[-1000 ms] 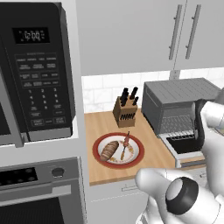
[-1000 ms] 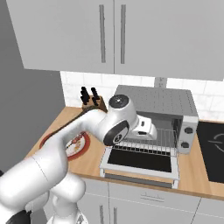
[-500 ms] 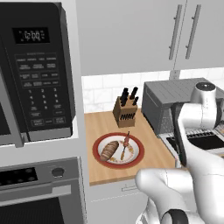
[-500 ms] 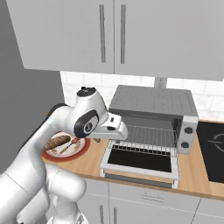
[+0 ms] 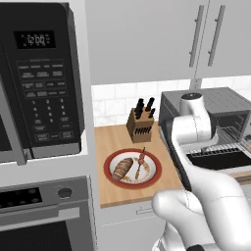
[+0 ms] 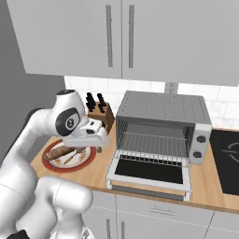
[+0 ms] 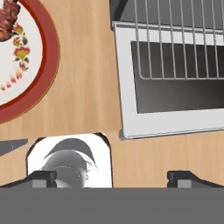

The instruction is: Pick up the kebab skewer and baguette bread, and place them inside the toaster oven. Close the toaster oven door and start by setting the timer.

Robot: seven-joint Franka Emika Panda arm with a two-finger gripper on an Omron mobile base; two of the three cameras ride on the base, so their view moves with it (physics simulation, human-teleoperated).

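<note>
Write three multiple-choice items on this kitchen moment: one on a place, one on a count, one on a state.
1. Where does the kebab skewer lie?
A. on the wire rack
B. on the red-rimmed plate beside the baguette bread
C. in the knife block

2. How many knobs does the toaster oven show on its front?
A. two
B. four
C. none

3. How is the toaster oven door?
A. shut
B. taken off
C. folded down open

Answers: 1 B, both foods rest on the plate. 2 A, two knobs stacked right of the opening. 3 C, it lies flat, the rack exposed.

Matt light wood counter (image 7: 87, 87); on it, a glossy red-rimmed plate (image 7: 46, 65) beside the grey metal toaster oven (image 6: 161, 109) with dark glass door (image 6: 149, 170).
</note>
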